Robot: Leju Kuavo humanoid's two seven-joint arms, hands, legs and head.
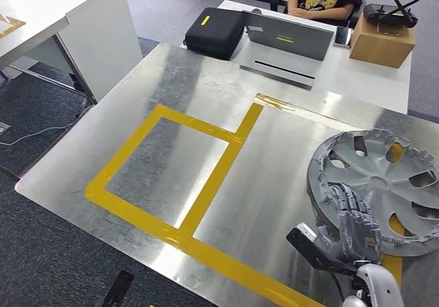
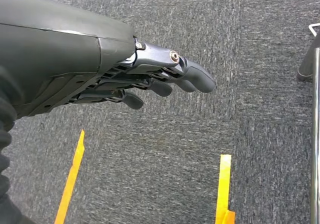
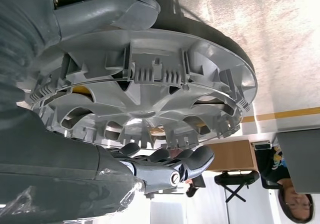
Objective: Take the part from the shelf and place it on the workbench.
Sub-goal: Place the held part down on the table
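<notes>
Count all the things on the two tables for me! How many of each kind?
Hubcap, held by the right robot hand: 1
Black case: 1
Laptop: 1
Phone: 1
Cardboard box: 1
Black device on the box: 1
Total: 6

right robot hand (image 1: pixel 353 228): dark grey, silver wrist | left robot hand (image 2: pixel 151 74): grey, brass screw

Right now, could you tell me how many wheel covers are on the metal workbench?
1. The silver wheel cover lies inside-up at the near right corner of the workbench, with the right hand gripping its near rim. Its right edge is cut off by the picture, so anything beyond is hidden.
</notes>
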